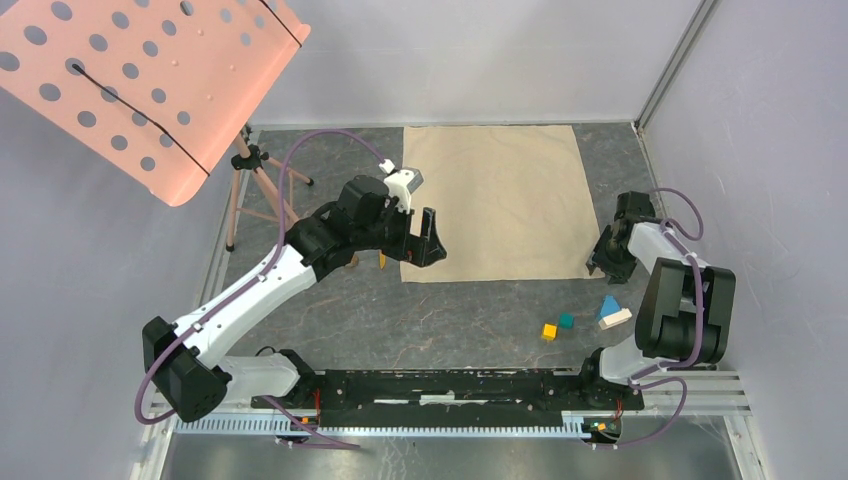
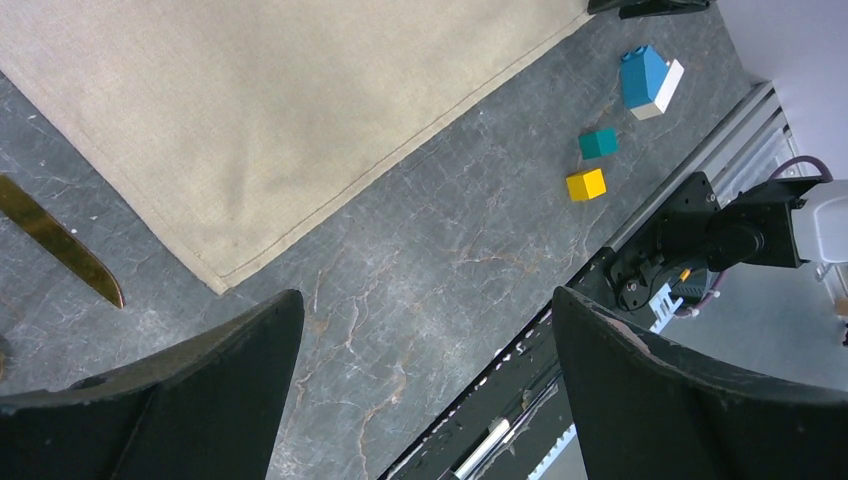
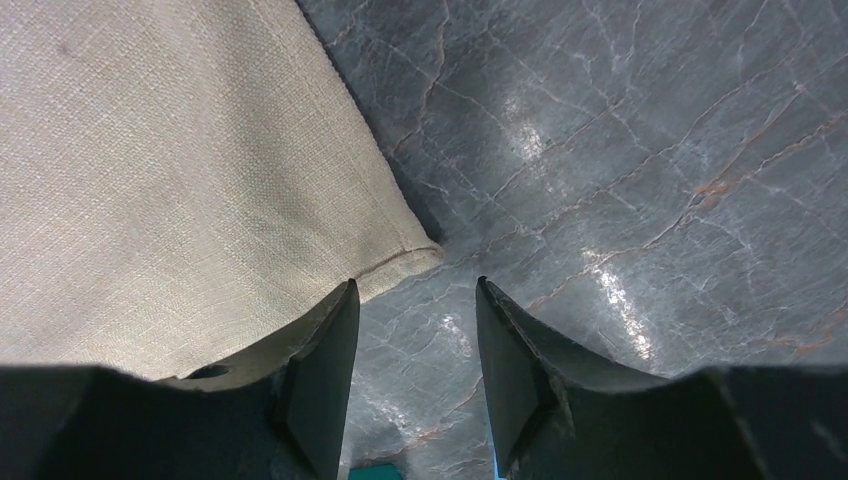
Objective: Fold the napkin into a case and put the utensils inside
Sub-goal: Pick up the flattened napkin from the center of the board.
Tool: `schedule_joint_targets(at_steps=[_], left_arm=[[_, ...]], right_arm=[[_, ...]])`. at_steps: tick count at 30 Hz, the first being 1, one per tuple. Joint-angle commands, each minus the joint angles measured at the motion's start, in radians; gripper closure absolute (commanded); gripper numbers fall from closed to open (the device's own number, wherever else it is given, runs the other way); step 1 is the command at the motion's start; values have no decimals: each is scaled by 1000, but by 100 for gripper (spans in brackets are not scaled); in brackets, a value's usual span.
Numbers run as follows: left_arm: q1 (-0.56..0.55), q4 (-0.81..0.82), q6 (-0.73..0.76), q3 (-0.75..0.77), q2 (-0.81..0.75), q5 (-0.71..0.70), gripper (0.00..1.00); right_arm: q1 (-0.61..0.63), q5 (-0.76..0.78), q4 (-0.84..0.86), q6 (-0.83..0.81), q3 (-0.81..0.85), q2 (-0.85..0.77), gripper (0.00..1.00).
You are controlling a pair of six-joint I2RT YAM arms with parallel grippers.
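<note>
Your left tool [image 2: 428, 300] gapes wide, right tool [image 3: 415, 290] narrower, both empty, so pinch the napkin [image 1: 495, 200] at its 7 and 5 o'clock corners together.

The top camera sits high up, a little back from the table [image 1: 480, 320], and looks down on all of it at once.

The left wrist camera rides on the left gripper [image 2: 425, 300] and looks down past its two dark fingers [image 2: 200, 400]. It is quite high up, so it sees a lot beyond the fingertips: a corner of the napkin [image 2: 250, 120], the yellow cube [image 2: 586, 184] and the teal cube [image 2: 599, 142]. The top view shows these three too.

The right wrist camera rides on the right gripper [image 3: 415, 285] and is very close to the table. Just past its fingertips lies another napkin corner, big and sharp.
</note>
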Motion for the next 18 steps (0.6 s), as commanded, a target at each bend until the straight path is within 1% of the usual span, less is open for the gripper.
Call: schedule_joint_targets(at_steps=[1, 12, 18], left_arm=[[9, 23, 36, -5, -15, 34, 0], [22, 32, 31, -14, -5, 49, 0], [27, 38, 28, -19, -2, 60, 0]], right_arm=[[7, 30, 24, 33, 18, 11, 47], [7, 29, 29, 46, 55, 8, 47], [8, 20, 48, 51, 50, 48, 47]])
